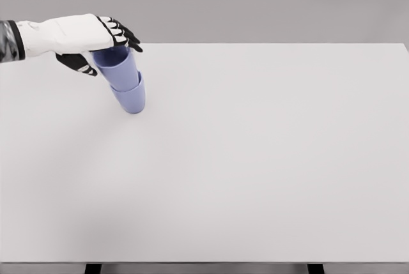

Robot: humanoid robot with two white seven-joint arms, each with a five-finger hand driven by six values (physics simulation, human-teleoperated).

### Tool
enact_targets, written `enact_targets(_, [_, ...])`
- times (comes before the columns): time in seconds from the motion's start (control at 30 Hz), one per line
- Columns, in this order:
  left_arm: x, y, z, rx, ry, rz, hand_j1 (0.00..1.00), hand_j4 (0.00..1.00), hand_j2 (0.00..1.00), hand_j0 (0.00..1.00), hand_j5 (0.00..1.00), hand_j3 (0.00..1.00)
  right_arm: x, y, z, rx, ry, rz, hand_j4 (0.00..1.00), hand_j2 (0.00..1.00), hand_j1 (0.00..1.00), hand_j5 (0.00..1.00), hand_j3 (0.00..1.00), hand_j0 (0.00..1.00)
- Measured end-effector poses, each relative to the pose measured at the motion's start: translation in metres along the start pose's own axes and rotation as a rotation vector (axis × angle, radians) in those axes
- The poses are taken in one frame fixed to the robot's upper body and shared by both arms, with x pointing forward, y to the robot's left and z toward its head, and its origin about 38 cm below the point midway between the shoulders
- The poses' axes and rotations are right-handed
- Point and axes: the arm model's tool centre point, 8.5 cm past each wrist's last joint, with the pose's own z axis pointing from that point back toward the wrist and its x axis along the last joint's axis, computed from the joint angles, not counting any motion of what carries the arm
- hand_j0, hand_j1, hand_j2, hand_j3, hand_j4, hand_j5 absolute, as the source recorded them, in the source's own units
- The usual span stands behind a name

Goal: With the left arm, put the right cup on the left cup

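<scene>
Two periwinkle-blue cups stand nested at the far left of the white table (255,159). The upper cup (118,66) sits inside the lower cup (132,99), whose base rests on the table. My left hand (102,49), white with black fingers (124,33), comes in from the left edge and sits over the upper cup's rim. Its fingers reach over the far side and the thumb (80,64) stands clear of the near left side, so the hand is open over the upper cup. The rim is partly hidden under the palm. My right arm does not show.
The table's far edge (268,44) runs just behind the cups, with a plain grey wall beyond it. Two dark table legs (314,268) show below the front edge.
</scene>
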Motion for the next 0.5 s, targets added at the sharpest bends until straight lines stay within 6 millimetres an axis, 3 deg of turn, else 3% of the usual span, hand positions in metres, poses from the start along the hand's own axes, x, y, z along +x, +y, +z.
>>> enact_targets(0.2, [-0.004, 0.005, 0.005, 0.014, 0.012, 0.001, 1.00, 1.00, 1.00, 1.00, 1.00, 1.00, 0.000, 0.000, 0.000, 0.000, 0.000, 0.000, 1.00, 1.00, 1.00, 1.00, 1.00, 1.00])
enact_targets(0.3, [-0.018, -0.004, 0.020, 0.019, 0.047, 0.058, 1.00, 1.00, 1.00, 1.00, 1.00, 1.00, 0.000, 0.000, 0.000, 0.000, 0.000, 0.000, 1.00, 1.00, 1.00, 1.00, 1.00, 1.00])
enact_targets(0.37, [-0.030, -0.022, 0.032, 0.023, 0.071, 0.149, 1.00, 1.00, 1.00, 1.00, 1.00, 1.00, 0.000, 0.000, 0.000, 0.000, 0.000, 0.000, 1.00, 1.00, 1.00, 1.00, 1.00, 1.00])
enact_targets(0.5, [-0.043, -0.030, 0.048, 0.034, 0.105, 0.209, 1.00, 1.00, 1.00, 1.00, 1.00, 1.00, 0.000, 0.000, 0.000, 0.000, 0.000, 0.000, 1.00, 1.00, 1.00, 1.00, 1.00, 1.00])
